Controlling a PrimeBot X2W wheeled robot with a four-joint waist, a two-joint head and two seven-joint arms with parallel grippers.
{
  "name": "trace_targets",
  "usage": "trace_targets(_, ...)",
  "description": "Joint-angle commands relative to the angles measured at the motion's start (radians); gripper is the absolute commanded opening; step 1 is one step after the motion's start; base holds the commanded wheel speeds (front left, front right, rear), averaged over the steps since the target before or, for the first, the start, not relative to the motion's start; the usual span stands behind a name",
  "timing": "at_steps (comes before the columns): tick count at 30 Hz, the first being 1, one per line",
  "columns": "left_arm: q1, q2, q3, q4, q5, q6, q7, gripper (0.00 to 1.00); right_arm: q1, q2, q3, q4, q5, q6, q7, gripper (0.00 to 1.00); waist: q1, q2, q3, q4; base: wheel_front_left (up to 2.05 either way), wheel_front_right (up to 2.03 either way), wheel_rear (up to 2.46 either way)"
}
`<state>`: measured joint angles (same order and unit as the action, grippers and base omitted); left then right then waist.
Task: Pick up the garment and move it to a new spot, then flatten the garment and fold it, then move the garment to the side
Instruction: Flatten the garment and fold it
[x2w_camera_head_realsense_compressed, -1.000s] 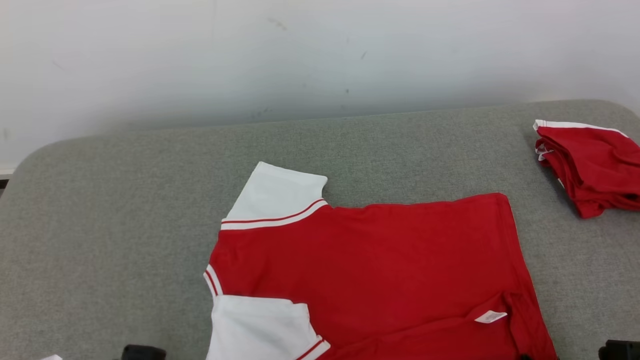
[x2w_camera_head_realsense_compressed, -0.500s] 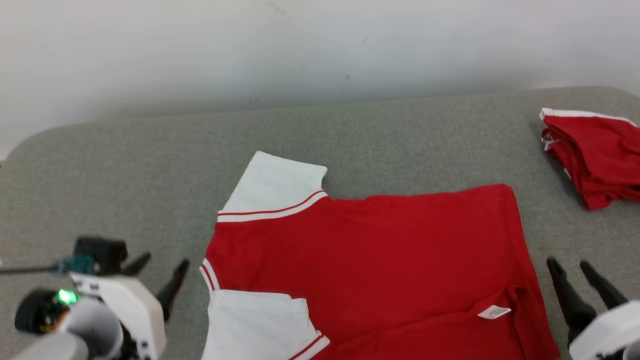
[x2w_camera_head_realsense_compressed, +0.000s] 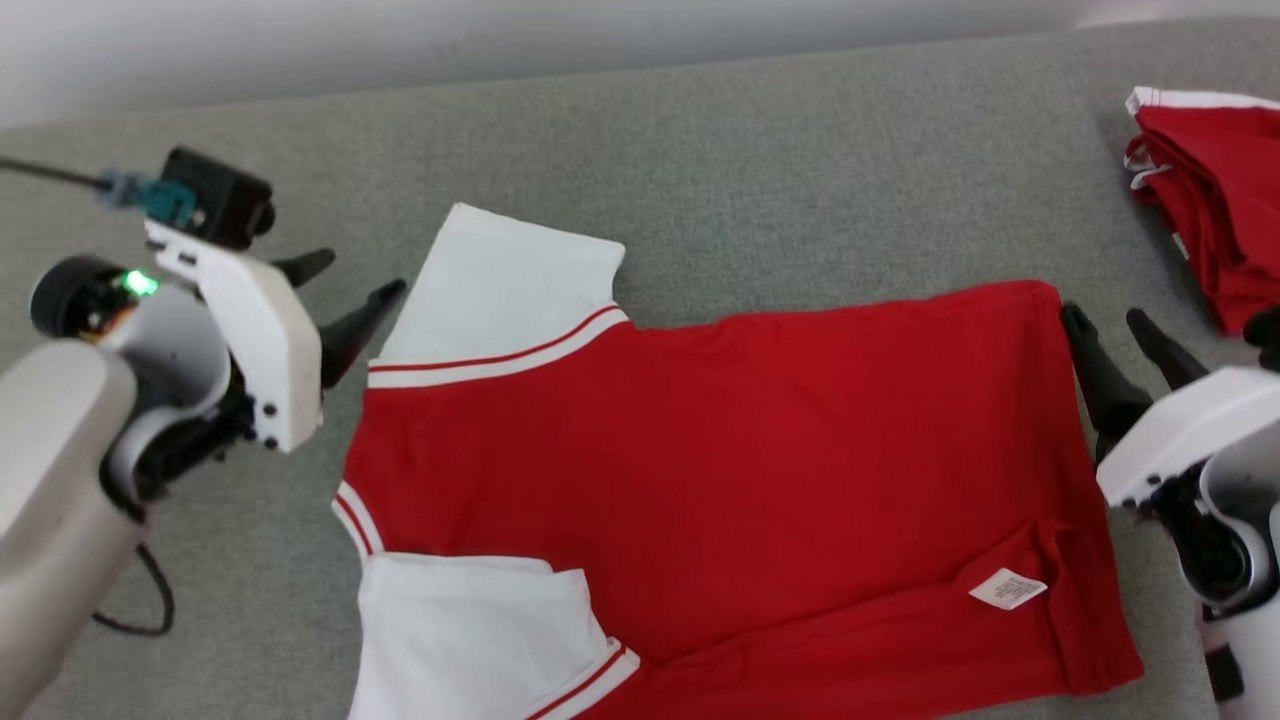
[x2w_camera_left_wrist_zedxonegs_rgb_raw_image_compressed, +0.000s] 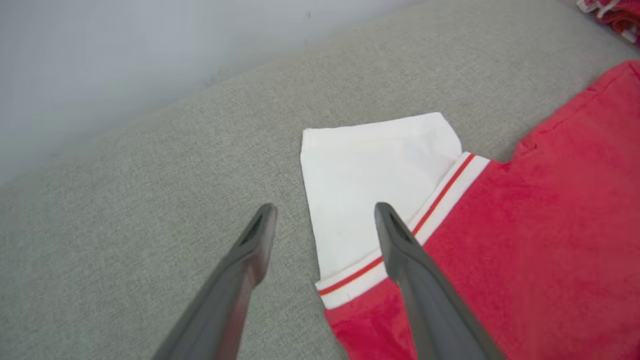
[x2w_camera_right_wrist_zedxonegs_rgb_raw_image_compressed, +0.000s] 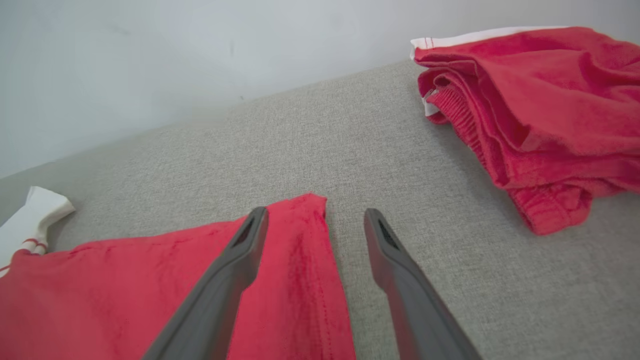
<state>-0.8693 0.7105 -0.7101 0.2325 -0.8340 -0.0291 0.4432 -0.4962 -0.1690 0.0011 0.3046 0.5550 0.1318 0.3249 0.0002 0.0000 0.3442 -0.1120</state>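
Note:
The garment (x2w_camera_head_realsense_compressed: 700, 470) is a red T-shirt with white sleeves, spread flat on the grey surface (x2w_camera_head_realsense_compressed: 700, 150), a white label near its lower right hem. My left gripper (x2w_camera_head_realsense_compressed: 350, 285) hovers open at the far white sleeve (x2w_camera_left_wrist_zedxonegs_rgb_raw_image_compressed: 370, 175), its fingers straddling the sleeve's outer edge. My right gripper (x2w_camera_head_realsense_compressed: 1110, 330) is open at the shirt's far right hem corner (x2w_camera_right_wrist_zedxonegs_rgb_raw_image_compressed: 305, 220), one finger over the red cloth, the other over bare surface. Nothing is held.
A second red garment (x2w_camera_head_realsense_compressed: 1210, 190) with white trim lies bunched at the far right (x2w_camera_right_wrist_zedxonegs_rgb_raw_image_compressed: 540, 110). A pale wall (x2w_camera_right_wrist_zedxonegs_rgb_raw_image_compressed: 200, 60) runs behind the grey surface. Bare grey fabric stretches beyond the shirt and to its left.
The camera has tilted down, shifting the whole scene up. Both arms have come into view and reached forward to the shirt's far sleeve and far hem corner, fingers open.

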Motion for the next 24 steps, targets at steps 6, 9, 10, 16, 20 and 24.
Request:
trace_targets(6, -0.154, -0.085, -0.032, 0.160, -0.027, -0.065, 0.089, 1.00, -0.137, -0.002, 0.047, 0.118, 0.029, -0.003, 0.010, 1.00, -0.0002, 0.0000, 0.077, -0.037, 0.00, 0.00, 0.00)
trace_targets(9, -0.216, -0.110, -0.048, 0.221, -0.029, -0.083, 0.117, 1.00, -0.190, 0.002, 0.084, 0.161, 0.051, -0.003, 0.018, 1.00, -0.0002, 0.0000, 0.104, -0.049, 0.00, 0.00, 0.00)
trace_targets(10, -0.232, -0.115, -0.056, 0.238, -0.023, -0.085, 0.121, 1.00, -0.204, 0.002, 0.097, 0.172, 0.057, -0.003, 0.017, 1.00, -0.0002, 0.0000, 0.114, -0.054, 0.00, 0.00, 0.00)
trace_targets(16, -0.316, -0.135, -0.089, 0.330, -0.038, -0.099, 0.132, 1.00, -0.269, 0.011, 0.182, 0.212, 0.103, -0.003, -0.007, 1.00, -0.0002, 0.0000, 0.160, -0.080, 0.00, 0.00, 0.00)
trace_targets(20, -0.353, -0.129, -0.114, 0.373, -0.052, -0.101, 0.146, 1.00, -0.292, 0.010, 0.239, 0.218, 0.128, -0.003, -0.017, 0.98, -0.0002, 0.0000, 0.183, -0.097, 0.00, 0.00, 0.00)
trace_targets(24, -0.369, -0.116, -0.142, 0.393, -0.088, -0.102, 0.168, 1.00, -0.295, 0.004, 0.291, 0.212, 0.159, -0.003, -0.020, 0.71, -0.0002, 0.0000, 0.197, -0.113, 0.00, 0.00, 0.00)
